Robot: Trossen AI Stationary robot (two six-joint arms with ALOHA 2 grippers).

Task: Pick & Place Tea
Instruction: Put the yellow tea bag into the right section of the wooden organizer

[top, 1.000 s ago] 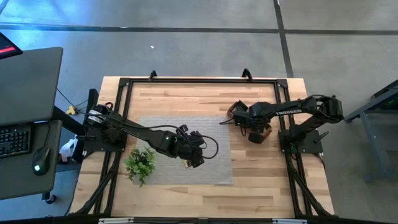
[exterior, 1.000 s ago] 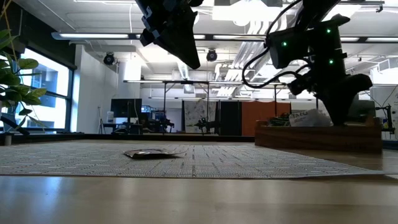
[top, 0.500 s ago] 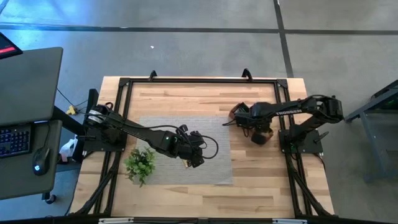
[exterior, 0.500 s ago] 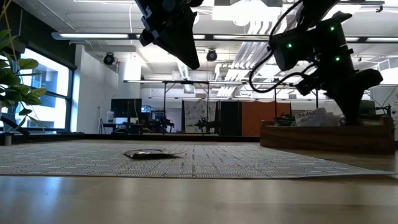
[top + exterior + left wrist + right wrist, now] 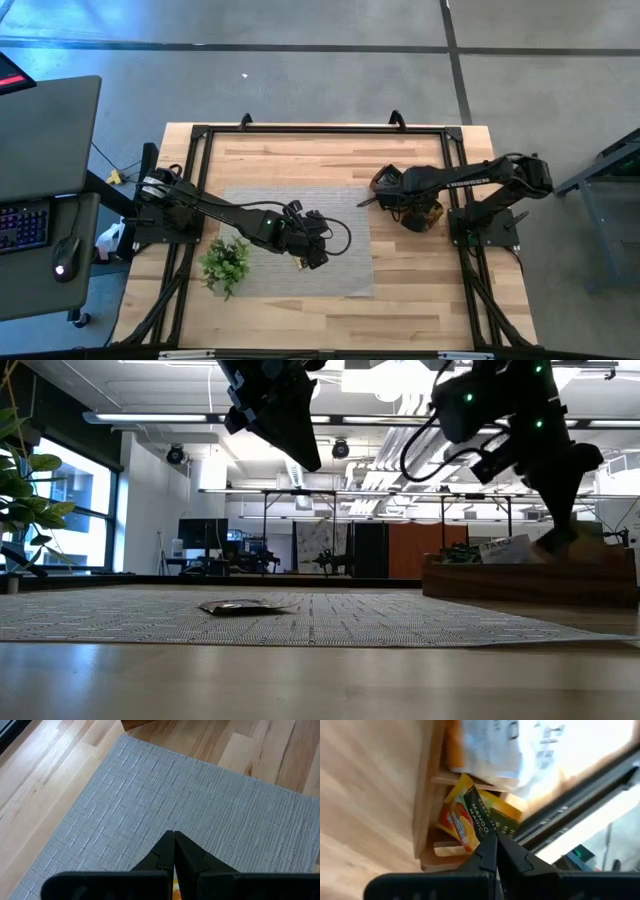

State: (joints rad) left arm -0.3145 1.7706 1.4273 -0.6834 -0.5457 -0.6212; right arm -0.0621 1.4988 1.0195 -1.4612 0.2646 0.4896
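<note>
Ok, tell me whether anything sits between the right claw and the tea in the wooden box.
Nothing visible does. The right claw is right at the wooden box, its shut tips just short of an orange-and-yellow tea sachet standing in a compartment, with only air between.

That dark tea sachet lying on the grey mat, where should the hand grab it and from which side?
Probably come straight down and pinch one edge of the sachet. It lies flat and thin on the mat, leaving no side face to grip. The left hand hangs above the mat; the right hand is at the wooden box.
</note>
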